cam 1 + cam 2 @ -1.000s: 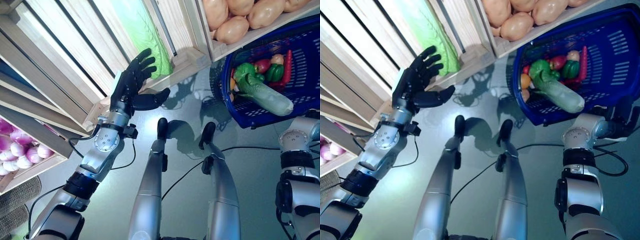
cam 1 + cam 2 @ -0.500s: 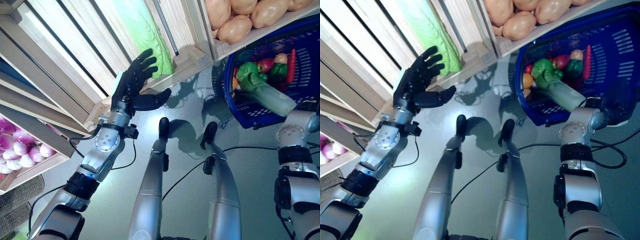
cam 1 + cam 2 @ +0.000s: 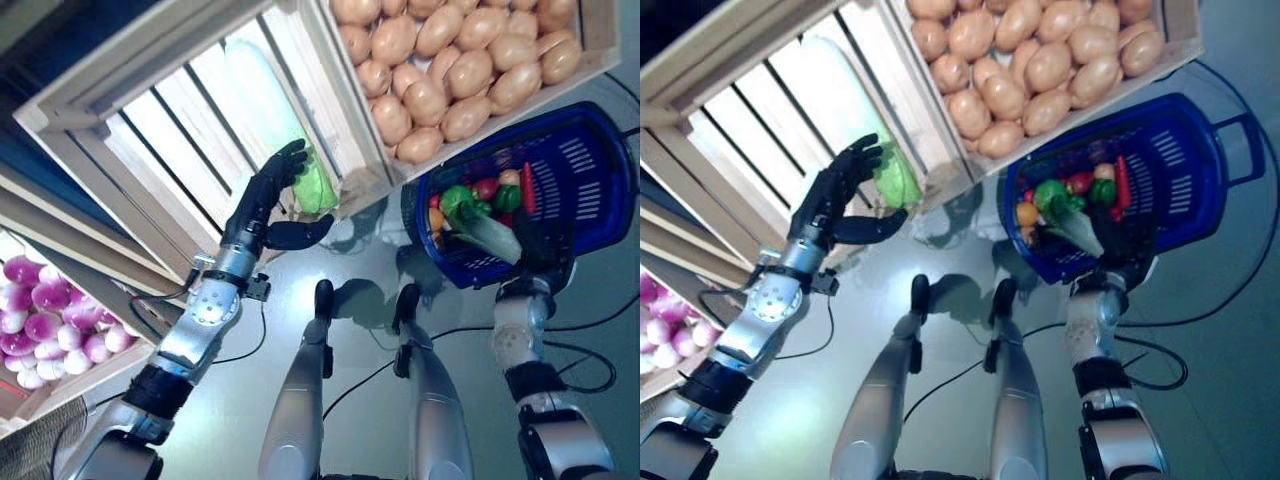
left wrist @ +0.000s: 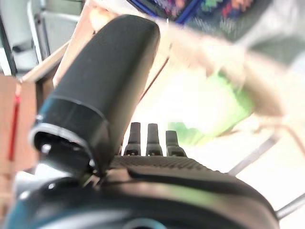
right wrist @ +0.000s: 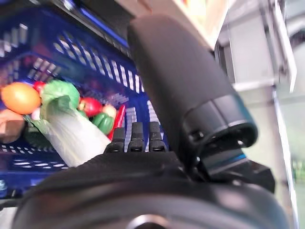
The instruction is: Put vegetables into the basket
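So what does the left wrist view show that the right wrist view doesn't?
Only the left wrist view shows the pale green cabbage lying on the wooden crate slats, past the left hand. Only the right wrist view clearly shows the inside of the blue basket, holding a bok choy, an orange and a red chilli, past the right hand. Both show straight fingers holding nothing.

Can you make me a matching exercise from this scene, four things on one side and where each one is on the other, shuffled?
Things:
1. potatoes
2. green cabbage
3. purple onions
4. red chilli

Places:
A. in the blue basket
B. slatted crate, at the left hand fingertips
C. crate above the basket
D. crate at the far left

Pairs: 1-C, 2-B, 3-D, 4-A
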Motion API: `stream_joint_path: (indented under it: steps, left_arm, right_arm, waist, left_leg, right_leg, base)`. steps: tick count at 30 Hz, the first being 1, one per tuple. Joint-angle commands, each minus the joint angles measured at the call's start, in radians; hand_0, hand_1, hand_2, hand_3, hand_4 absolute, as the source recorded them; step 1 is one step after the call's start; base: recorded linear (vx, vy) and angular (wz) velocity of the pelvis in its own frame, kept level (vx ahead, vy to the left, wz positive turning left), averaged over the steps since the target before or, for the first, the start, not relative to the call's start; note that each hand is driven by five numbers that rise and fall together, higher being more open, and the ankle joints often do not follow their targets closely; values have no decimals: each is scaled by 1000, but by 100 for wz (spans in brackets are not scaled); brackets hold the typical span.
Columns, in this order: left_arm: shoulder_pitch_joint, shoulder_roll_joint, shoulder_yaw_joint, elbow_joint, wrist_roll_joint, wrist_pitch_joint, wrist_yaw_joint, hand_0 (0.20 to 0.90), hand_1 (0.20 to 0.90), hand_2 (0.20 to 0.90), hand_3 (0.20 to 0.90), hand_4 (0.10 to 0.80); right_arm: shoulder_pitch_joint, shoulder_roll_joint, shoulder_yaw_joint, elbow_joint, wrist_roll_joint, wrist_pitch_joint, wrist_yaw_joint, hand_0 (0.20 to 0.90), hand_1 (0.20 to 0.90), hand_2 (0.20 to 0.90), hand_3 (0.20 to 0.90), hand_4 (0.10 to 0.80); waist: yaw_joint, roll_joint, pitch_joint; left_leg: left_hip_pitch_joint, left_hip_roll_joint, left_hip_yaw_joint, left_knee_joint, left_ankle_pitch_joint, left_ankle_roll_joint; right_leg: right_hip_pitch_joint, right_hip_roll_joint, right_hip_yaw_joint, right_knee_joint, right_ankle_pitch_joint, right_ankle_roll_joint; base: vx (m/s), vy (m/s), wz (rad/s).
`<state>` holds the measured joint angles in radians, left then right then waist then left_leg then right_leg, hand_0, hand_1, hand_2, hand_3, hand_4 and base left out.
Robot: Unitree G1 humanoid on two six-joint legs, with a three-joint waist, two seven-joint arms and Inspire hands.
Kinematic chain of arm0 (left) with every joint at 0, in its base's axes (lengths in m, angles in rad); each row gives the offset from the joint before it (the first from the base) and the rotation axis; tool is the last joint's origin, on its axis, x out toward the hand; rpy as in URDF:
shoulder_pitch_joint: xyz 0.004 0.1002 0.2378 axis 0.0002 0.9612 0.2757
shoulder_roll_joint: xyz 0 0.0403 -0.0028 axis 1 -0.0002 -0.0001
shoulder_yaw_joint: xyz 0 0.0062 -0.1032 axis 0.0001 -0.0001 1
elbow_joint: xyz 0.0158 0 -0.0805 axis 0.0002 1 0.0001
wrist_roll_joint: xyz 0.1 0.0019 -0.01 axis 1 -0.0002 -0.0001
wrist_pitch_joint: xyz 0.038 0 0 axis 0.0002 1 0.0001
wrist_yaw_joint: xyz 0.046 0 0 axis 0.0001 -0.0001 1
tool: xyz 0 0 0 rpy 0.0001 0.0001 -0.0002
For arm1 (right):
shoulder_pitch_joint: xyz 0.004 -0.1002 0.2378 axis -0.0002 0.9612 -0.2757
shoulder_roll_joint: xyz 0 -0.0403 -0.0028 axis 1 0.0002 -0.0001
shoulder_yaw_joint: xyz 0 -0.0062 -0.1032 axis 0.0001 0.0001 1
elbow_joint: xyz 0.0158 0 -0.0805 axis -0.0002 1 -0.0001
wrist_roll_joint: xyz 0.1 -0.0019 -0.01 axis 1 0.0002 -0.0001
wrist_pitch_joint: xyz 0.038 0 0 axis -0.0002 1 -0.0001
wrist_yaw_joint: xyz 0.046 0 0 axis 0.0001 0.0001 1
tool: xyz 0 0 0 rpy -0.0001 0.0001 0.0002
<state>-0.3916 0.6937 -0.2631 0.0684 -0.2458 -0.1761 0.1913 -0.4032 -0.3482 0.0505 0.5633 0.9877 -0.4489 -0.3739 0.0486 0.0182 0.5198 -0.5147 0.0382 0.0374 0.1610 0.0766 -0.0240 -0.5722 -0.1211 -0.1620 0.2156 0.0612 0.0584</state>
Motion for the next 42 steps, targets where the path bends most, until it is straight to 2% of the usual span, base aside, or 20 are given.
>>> stream_joint_path:
  steps: [1, 6, 9, 10, 12, 15, 18, 21, 23, 28, 31, 35, 39, 42]
  left_arm:
    - [-7, 58, 127, -118, 137, -49, 30, 900, 900, 900, 900, 800]
    - [54, 185, 257, -155, 338, -6, -14, 900, 900, 900, 900, 800]
    - [72, 235, 286, -156, 423, -2, -18, 900, 900, 900, 900, 800]
    - [82, 290, 307, -149, 531, -4, -27, 900, 900, 900, 900, 800]
    - [78, 346, 305, -144, 641, 0, -31, 900, 900, 900, 900, 800]
    - [42, 437, 269, -139, 751, 9, -58, 900, 900, 900, 900, 800]
    - [-9, 507, 194, -122, 839, 22, -64, 900, 900, 900, 900, 800]
    - [-62, 538, 124, -110, 934, 32, -44, 900, 900, 900, 900, 800]
    - [-181, 563, -9, -31, 1004, 21, 7, 900, 900, 900, 900, 800]
    - [-376, 581, -231, 102, 1045, -28, 94, 900, 900, 900, 900, 800]
    - [-444, 565, -324, 175, 1046, -10, 187, 900, 900, 900, 900, 800]
    - [-473, 527, -368, 249, 1047, -18, 342, 900, 900, 900, 900, 800]
    - [-499, 458, -400, 330, 1128, -45, 411, 900, 900, 900, 900, 800]
    - [-507, 423, -420, 379, 1141, -17, 454, 900, 900, 900, 900, 800]
  right_arm:
    - [58, -87, -24, -129, -110, -13, 108, 900, 900, 900, 900, 800]
    - [178, -99, 42, -117, -308, 71, 178, 900, 900, 900, 900, 800]
    - [217, -95, 62, -96, -312, 99, 210, 900, 900, 900, 900, 800]
    - [250, -95, 77, -60, -329, 120, 230, 900, 900, 900, 900, 800]
    - [270, -109, 93, -32, -348, 146, 247, 900, 900, 900, 900, 800]
    - [290, -132, 110, -4, -335, 163, 250, 900, 900, 900, 900, 800]
    - [303, -156, 124, 17, -329, 171, 259, 900, 900, 900, 900, 800]
    - [303, -169, 144, 15, -338, 179, 264, 900, 900, 900, 900, 800]
    - [273, -186, 173, 43, -319, 161, 272, 900, 900, 900, 900, 800]
    - [233, -208, 205, 42, -305, 151, 273, 900, 900, 900, 900, 800]
    - [226, -209, 210, 34, -286, 154, 268, 900, 900, 900, 900, 800]
    - [213, -207, 223, 28, -306, 146, 275, 900, 900, 900, 900, 800]
    - [178, -213, 241, 14, -333, 159, 263, 900, 900, 900, 900, 800]
    - [157, -226, 246, 1, -334, 164, 249, 900, 900, 900, 900, 800]
  waist:
    - [-16, 25, 0]
    - [-24, 32, -36]
    - [-25, 32, -59]
    - [-28, 36, -80]
    - [-34, 40, -91]
    - [-43, 46, -94]
    - [-55, 47, -90]
    - [-64, 42, -82]
    - [-74, 30, -63]
    - [-85, 7, -26]
    - [-88, -7, -7]
    - [-86, -19, 0]
    - [-85, -28, 0]
    - [-87, -33, 0]
  left_leg:
    - [31, 1, -3, -25, 14, -58]
    - [139, 13, 15, -95, 20, -65]
    - [169, 14, 17, -119, 24, -69]
    - [201, 13, 17, -145, 26, -71]
    - [217, 13, 23, -152, 25, -73]
    - [223, 9, 27, -136, 14, -74]
    - [223, 8, 26, -109, 5, -76]
    - [218, 6, 27, -84, -3, -72]
    - [192, 9, 28, -47, -11, -72]
    - [131, 21, 34, 32, -25, -69]
    - [93, 33, 32, 82, -34, -70]
    - [30, 43, 34, 136, -43, -71]
    - [-26, 46, 28, 159, -45, -69]
    - [-63, 48, 30, 178, -46, -70]
  right_leg:
    - [114, 14, -22, -10, -26, 23]
    - [217, -7, -28, -71, -28, 30]
    - [251, -16, -33, -93, -28, 33]
    - [282, -21, -39, -114, -28, 37]
    - [299, -26, -47, -120, -31, 38]
    - [306, -29, -58, -104, -48, 34]
    - [311, -31, -65, -80, -61, 31]
    - [306, -34, -68, -66, -65, 32]
    - [284, -33, -68, -41, -70, 28]
    - [223, -25, -55, 30, -87, 19]
    - [192, -18, -42, 76, -103, 11]
    - [140, -8, -29, 117, -117, 2]
    - [81, 2, -13, 158, -129, -2]
    - [42, 4, -2, 181, -134, -3]
  base:
    - [36, 119, -5]
    - [56, 110, -14]
    - [77, 67, 1]
    - [94, 83, 11]
    - [67, 97, 9]
    - [30, 62, 2]
    - [50, 21, 2]
    - [22, -1, 3]
    - [0, 0, 0]
    - [-31, 2, -2]
    - [2, -3, -2]
    - [-8, 3, -9]
    - [-26, 21, -1]
    - [-55, 46, -2]
